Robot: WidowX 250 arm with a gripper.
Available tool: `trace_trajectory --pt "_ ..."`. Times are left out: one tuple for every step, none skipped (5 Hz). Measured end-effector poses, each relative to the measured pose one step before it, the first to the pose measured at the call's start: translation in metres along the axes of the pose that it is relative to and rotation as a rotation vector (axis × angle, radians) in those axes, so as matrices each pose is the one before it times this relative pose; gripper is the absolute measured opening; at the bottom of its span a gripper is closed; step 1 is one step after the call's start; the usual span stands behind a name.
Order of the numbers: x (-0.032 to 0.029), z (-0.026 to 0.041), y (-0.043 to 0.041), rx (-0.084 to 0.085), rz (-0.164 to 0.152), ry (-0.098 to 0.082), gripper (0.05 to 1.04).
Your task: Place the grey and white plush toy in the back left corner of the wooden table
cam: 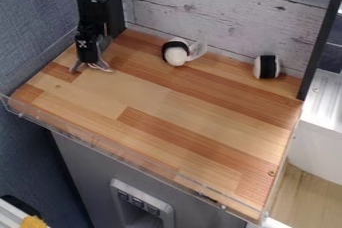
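Spread hand [91, 69], striped wooden surface [150, 102], whitewashed planks [220, 14], blue-grey wall [33, 32]

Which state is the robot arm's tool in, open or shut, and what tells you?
Open: the tool has its two fingertips spread well apart, with the wooden surface visible between them.
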State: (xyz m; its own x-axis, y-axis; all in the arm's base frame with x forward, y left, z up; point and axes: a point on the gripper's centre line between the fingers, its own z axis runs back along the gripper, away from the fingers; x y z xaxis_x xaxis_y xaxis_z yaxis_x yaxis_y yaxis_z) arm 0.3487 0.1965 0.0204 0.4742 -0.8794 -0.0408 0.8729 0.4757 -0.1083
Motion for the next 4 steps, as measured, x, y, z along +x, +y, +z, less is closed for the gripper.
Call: trace_trajectory --pt "0.00060 -0.00655 0.00097 -0.0066 0.1164 -0.0057 1.005" --pt "0.00146 -0.00024 0.00231 0.0121 0.1360 -0.0098 0.964" --pt "0.00126 -0.00171 0.00100 -0.0017 0.0818 -0.0055 0.786" --pt "-0.00066 -0.00003 0.00047 0.0003 0.0148 -0.0035 0.742"
